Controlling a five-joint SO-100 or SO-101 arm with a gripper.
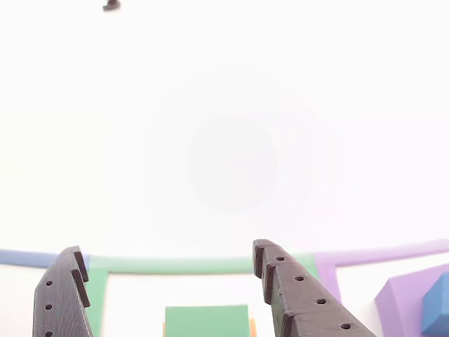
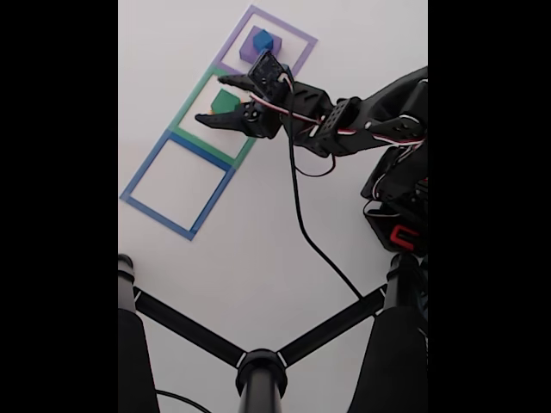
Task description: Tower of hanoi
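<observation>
Tower of hanoi blocks sit in two of the three flat square outlines on the white table (image 2: 258, 258). In the fixed view we note the blue block (image 2: 263, 40) resting on top of the purple block (image 2: 249, 49) inside the far purple outline (image 2: 303, 38); the other view shows the same pair at its right edge, blue (image 1: 436, 305) on purple (image 1: 400, 298). The green block (image 2: 225, 101) stands inside the middle green outline (image 2: 186, 105), and in the other view a thin orange block (image 1: 252, 328) peeks out beneath the green (image 1: 207, 319), so we read green stacked on orange. The near blue outline (image 2: 164, 155) holds nothing. The gripper (image 2: 225, 96) hangs over the green block with its jaws spread wide and nothing between them; in the other view the two dark fingers (image 1: 295, 295) flank the green block, one either side, and whether they touch it we cannot tell. We judge the step in hand to be an approach to grasp the green block. The next move calls for lowering so the fingers bracket the green block alone, above the orange one, then closing squarely on its sides and lifting straight up. A grip set too low could drag the orange block along. Where the green should go we cannot say from these pictures.
</observation>
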